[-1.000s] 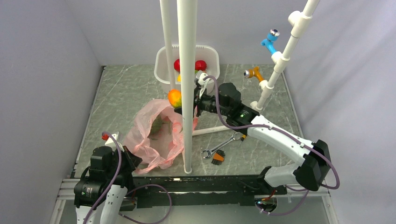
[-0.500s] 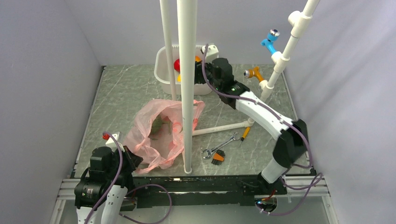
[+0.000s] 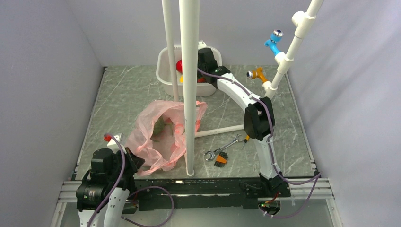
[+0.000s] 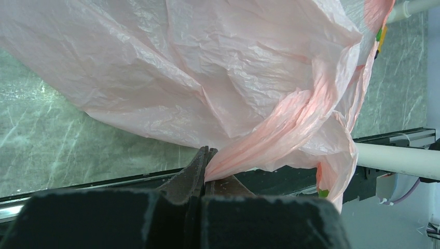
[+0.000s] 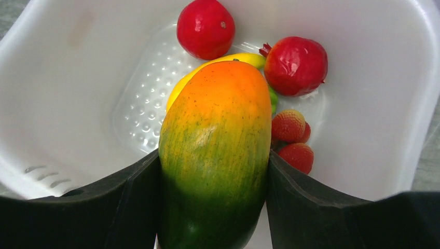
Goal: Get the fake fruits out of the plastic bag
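Mango in right tool above tub

Front white pole is blocking pt of the white tub & the plastic bag mouth in top view, while orange-green fruit is covering most of a yellow piece & running off btm edge at right wrist.

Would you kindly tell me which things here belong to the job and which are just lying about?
Job: plastic bag, pinched by left gripper; mango in right gripper; red fruits; white tub.
Lying about: wrenches; small orange tool; blue fitting; orange fitting; white pipes.
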Controlling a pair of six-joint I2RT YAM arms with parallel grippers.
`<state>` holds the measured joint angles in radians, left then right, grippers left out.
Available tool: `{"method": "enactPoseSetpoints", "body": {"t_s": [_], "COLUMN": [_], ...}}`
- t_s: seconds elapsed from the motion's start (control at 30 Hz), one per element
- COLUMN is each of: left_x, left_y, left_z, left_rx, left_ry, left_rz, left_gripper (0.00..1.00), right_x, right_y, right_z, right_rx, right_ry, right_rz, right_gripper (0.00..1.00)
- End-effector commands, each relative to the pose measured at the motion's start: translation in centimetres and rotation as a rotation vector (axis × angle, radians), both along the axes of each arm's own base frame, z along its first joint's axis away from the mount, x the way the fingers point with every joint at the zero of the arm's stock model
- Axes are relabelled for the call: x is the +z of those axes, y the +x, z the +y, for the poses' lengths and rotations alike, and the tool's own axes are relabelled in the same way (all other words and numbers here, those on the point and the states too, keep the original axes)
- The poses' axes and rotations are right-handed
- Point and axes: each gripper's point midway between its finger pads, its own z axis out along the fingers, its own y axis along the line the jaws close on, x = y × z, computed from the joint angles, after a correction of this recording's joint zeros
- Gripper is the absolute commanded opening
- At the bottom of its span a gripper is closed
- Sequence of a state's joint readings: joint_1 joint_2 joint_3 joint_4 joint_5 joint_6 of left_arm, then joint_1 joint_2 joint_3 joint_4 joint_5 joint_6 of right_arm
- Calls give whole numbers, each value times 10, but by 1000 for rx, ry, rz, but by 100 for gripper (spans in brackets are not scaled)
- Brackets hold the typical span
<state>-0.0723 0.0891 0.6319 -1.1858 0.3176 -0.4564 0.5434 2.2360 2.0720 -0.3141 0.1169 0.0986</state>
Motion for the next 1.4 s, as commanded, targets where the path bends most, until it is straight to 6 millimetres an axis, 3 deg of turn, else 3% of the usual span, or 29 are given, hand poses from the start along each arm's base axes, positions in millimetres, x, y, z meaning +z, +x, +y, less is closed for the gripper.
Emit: {"method": "enactPoseSetpoints", "body": {"t_s": [0.0,0.4,0.57,0.73,0.9,1.13,1.3,1.33,1.37], "left_x": [6,6,6,7,6,6,6,6,6], "left_y": [6,7,6,7,7,6,7,6,6], "left_z": [-2,-2,-2,-2,-2,-2,-2,-2,-2], "left_rx": [-20,-19,-21,-20,-20,-20,-20,-21,-22], "left_ry": [1,0,1,1,1,1,0,0,1], "left_rz": [-40,-45,-46,-46,-45,-46,-45,-45,-44], "left_gripper": [0,0,0,0,0,0,0,0,0], "right_x": [18,-40,-45,-27,3,42,69,84,81], "right_y": [18,31,33,31,25,4,-30,-40,-47], "right_z": [1,5,4,4,0,-7,-14,-15,-16], "right_rx": [0,-3,-6,11,16,20,28,38,41], "right_ry": [87,49,33,40,53,81,128,145,145], "right_rz": [-16,61,65,44,6,-15,-34,-60,-57], "right_gripper": [5,19,42,65,79,86,88,88,89]}}
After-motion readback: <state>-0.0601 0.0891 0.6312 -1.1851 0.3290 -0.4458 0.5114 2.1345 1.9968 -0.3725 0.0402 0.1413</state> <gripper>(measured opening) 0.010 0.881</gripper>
